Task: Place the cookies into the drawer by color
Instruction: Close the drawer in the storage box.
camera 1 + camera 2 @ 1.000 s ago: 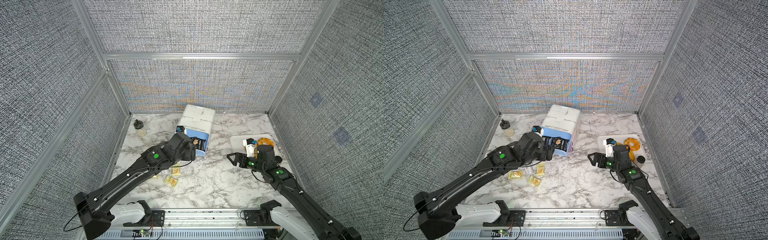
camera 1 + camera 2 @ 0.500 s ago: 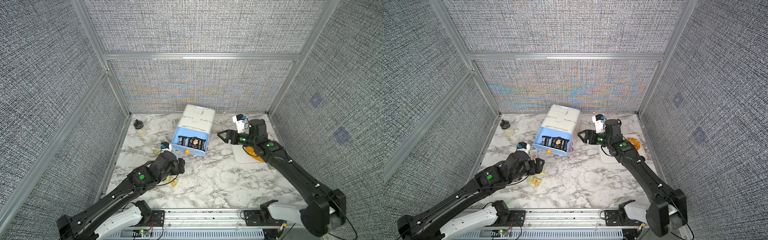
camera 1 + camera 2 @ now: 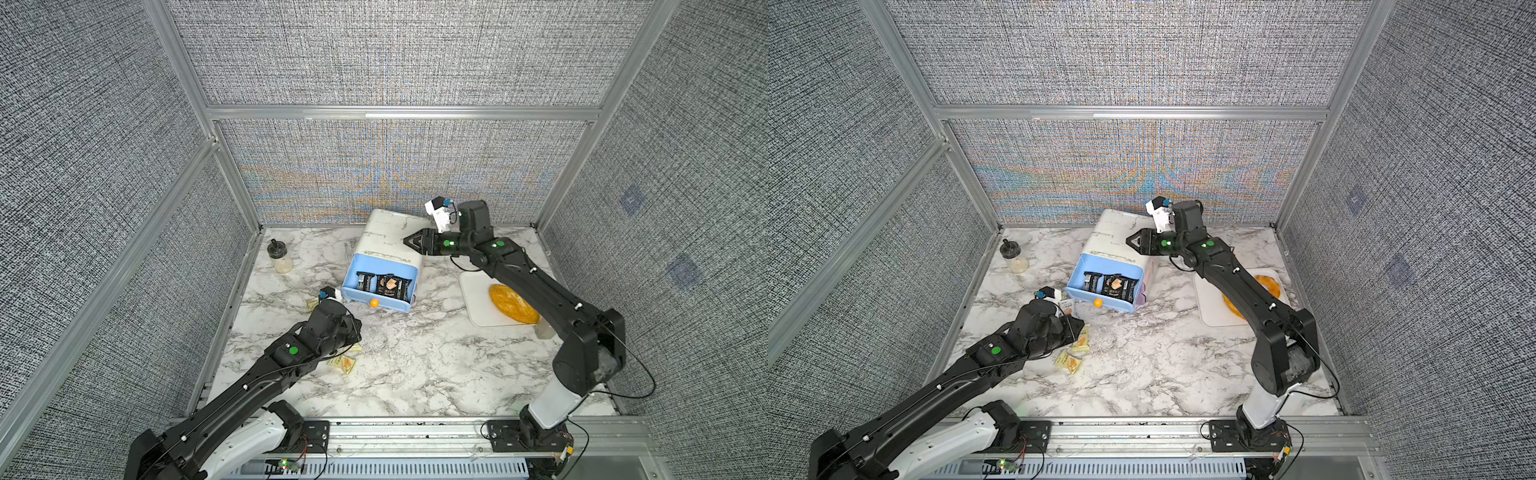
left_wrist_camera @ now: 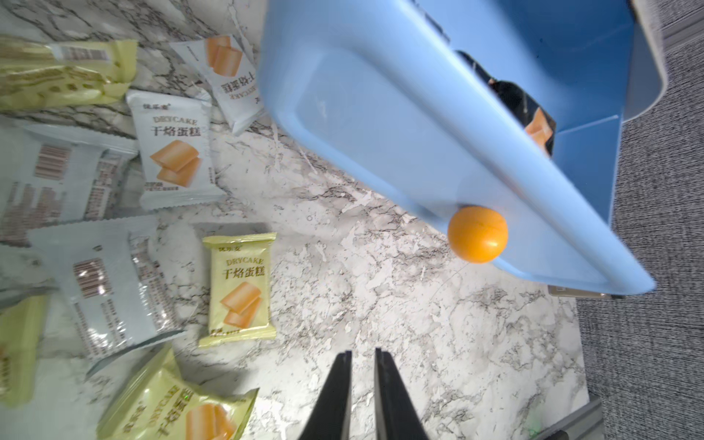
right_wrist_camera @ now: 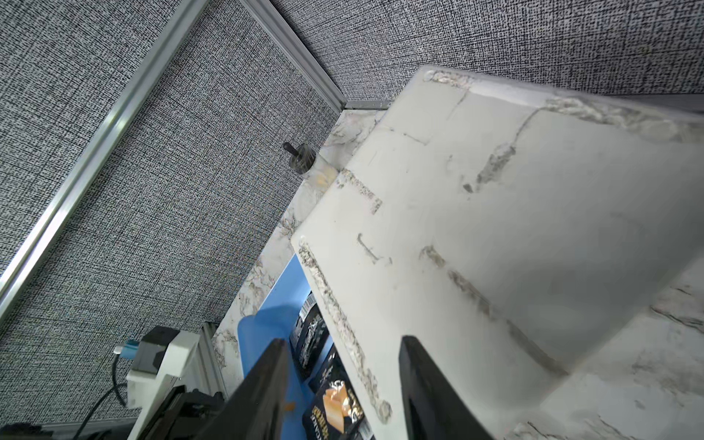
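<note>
While L claw sits together by yellow cookie, R claw apart, over drawer.

Stretches the left arm forward from its base, low and long, wrist pitched downward. Holds the left tool almost closed: only a thin slit between the 2 fingers, nothing gripped. Reaches the right arm far back and inward, elbow raised, wrist aimed toward the robot's left. Carries the right tool partly spread, its 2 fingers clearly apart, nothing gripped.
</note>
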{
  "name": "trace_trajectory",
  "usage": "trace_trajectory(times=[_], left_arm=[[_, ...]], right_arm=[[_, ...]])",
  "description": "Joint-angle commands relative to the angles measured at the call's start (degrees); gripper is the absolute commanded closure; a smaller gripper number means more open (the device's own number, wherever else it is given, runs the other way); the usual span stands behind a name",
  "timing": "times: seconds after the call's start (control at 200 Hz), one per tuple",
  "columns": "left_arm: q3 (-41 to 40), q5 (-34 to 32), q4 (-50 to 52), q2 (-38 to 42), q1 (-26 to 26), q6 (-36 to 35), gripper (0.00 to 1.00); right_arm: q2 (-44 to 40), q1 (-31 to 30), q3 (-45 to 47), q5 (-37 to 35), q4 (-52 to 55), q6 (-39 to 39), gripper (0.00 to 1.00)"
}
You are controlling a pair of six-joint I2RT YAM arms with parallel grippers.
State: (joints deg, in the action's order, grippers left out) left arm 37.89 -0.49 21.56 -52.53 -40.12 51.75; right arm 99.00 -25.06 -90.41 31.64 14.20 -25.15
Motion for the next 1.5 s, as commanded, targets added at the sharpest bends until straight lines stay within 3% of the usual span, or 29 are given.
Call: trace_trajectory(times=[0.0,0.21,0.49,1.141,1.281,1.406,1.496], left_arm=[[-0.7,4.1,-8.2,-1.0,0.9,1.8,0.89],[-0.6,3.9,-14.5,-3.9,3.0,2.2,1.0],[4.1,6.6,-19.4,-12.3,3.9,1.3,1.0],[21.5,9.3,-19.8,-31.2,5.3,-2.4,1.0],[23.9,9.6,-20.6,-34.1,5.6,-1.8,1.0],[25.1,9.6,-21.4,-35.9,5.8,-1.1,1.0],[25.4,10.1,-21.6,-36.7,5.9,-0.9,0.95]], right_arm=[[3.3,0.0,-3.4,0.9,2.9,1.4,0.54],[7.7,-0.6,-4.4,0.9,5.0,2.3,0.59],[7.4,-1.1,-2.3,0.0,5.4,2.8,0.6],[4.3,-1.1,-4.1,-1.6,8.0,2.7,0.57],[0.8,-0.5,-4.2,-3.3,7.9,1.7,0.49],[-4.1,0.1,-2.0,-5.7,6.9,1.1,0.27],[-7.8,0.4,0.6,-7.2,6.2,1.0,0.21]])
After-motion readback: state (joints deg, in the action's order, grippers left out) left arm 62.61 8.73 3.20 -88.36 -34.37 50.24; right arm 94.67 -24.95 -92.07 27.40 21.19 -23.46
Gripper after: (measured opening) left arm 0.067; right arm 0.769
